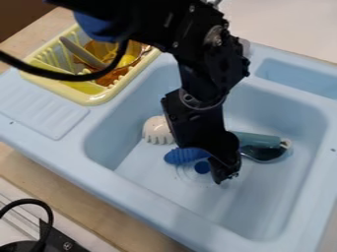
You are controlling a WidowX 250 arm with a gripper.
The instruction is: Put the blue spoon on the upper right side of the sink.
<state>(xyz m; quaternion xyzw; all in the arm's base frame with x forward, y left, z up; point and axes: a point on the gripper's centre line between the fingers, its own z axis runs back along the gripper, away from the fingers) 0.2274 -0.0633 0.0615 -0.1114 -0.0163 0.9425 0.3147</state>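
One sink [131, 196], one rack [92, 100], one toothed head [156, 129], one dark bowl [264, 154], one blue grip [184, 155], one teal handle [256, 140].

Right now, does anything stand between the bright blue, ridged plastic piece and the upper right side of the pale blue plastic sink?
Yes. The black two-finger gripper hangs just right of the ridged piece. A teal cylinder lies farther right; a low path towards the sink's upper right might brush it.
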